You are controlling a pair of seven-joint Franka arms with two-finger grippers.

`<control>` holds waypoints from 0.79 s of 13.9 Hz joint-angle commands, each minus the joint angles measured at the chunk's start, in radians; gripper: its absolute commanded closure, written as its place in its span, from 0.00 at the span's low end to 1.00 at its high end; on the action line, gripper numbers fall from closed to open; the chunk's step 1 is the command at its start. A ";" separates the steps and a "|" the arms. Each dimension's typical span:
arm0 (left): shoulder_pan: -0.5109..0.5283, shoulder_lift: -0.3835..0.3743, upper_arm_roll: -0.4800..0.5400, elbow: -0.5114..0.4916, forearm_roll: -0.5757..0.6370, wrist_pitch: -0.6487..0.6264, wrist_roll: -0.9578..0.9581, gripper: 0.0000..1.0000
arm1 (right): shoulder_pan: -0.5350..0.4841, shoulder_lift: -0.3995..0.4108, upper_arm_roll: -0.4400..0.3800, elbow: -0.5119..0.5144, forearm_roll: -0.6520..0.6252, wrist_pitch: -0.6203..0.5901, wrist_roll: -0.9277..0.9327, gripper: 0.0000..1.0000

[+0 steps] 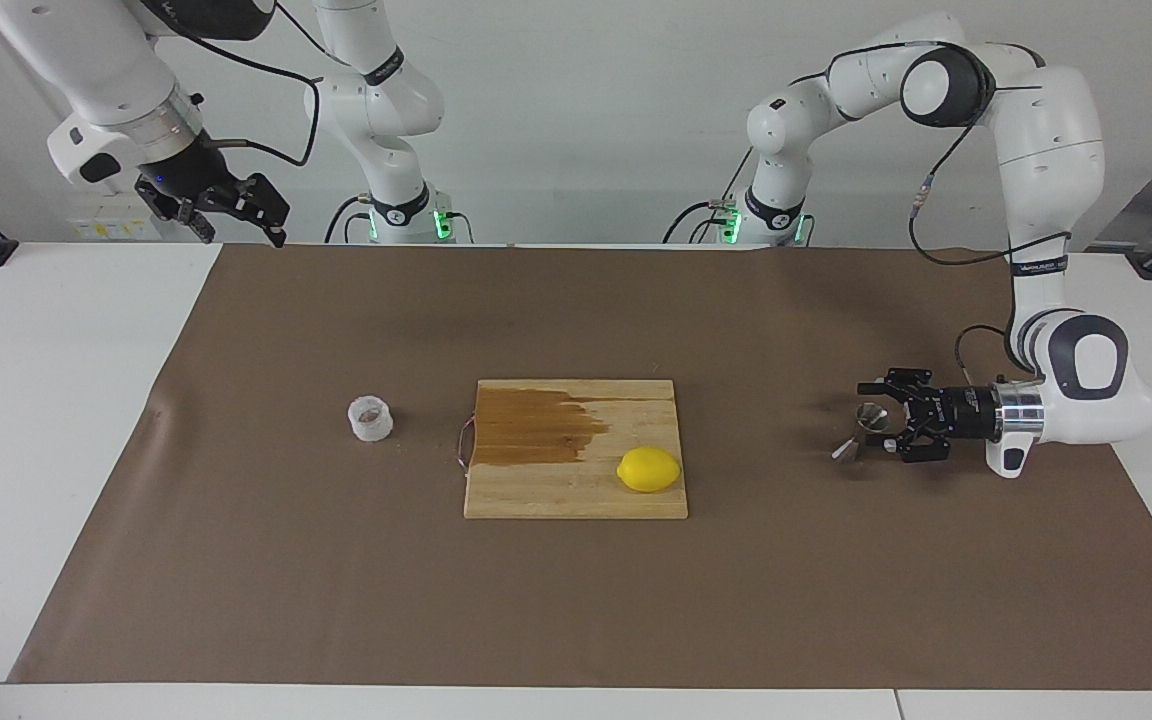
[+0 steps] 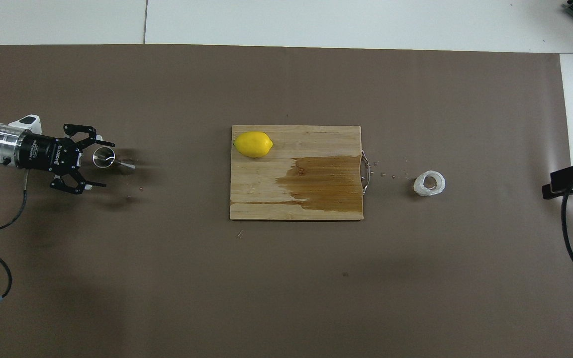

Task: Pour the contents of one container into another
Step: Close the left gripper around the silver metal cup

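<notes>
While the right hand (image 1: pixel 236 205) waits unreadable, the spread left hand (image 1: pixel 884 418) flanks the jigger (image 1: pixel 861 432).

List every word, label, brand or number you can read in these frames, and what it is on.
"ROBOTIQ": white lettering on the black body of the left gripper, overhead view, only just readable.
White lettering on the black band of the left arm, facing view: too small to read.
Cutting board, lemon, white cup, jigger: no text visible.
</notes>
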 commanded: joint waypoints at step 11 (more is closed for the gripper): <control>0.032 0.014 -0.023 0.001 -0.026 0.022 -0.070 0.00 | 0.001 0.004 -0.003 0.005 -0.005 0.002 -0.009 0.00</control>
